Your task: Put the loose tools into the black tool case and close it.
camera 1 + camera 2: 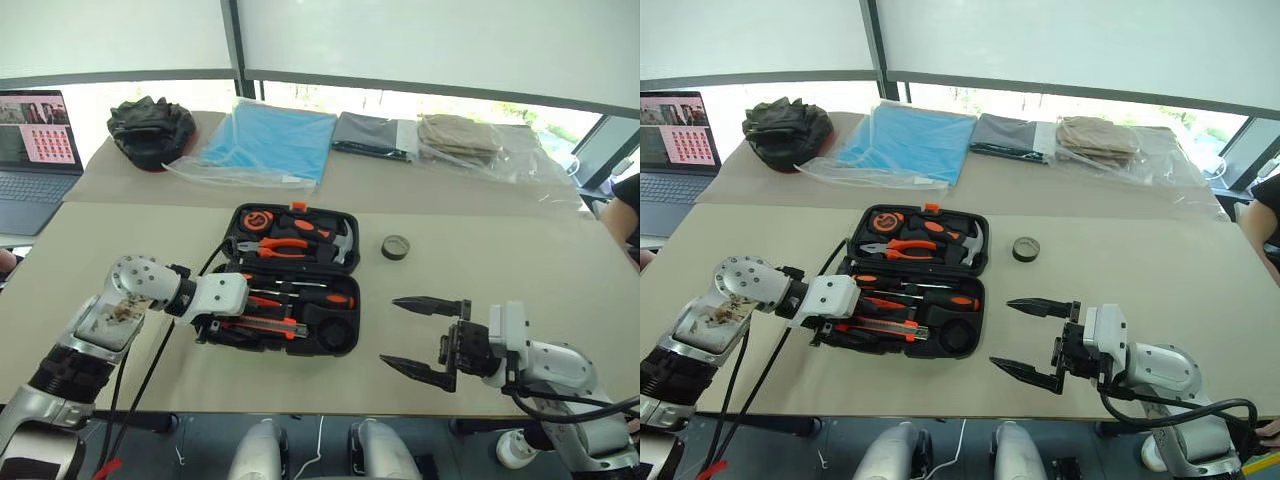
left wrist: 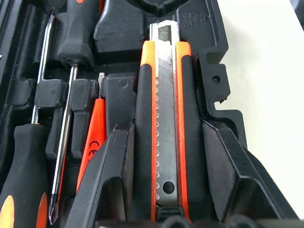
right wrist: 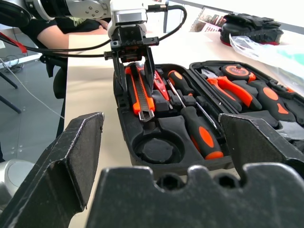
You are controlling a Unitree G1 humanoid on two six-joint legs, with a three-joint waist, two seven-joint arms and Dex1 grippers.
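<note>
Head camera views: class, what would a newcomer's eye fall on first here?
The open black tool case at the table's centre, full of orange-handled tools. The left end effector straddles the utility knife lying in its slot near the case's front edge. A small tape roll sits alone right of the case.

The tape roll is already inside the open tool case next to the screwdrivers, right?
Not quite. The tape roll lies on the table, to the right of the open tool case, as the left eye view shows. The screwdrivers are in the case.
</note>
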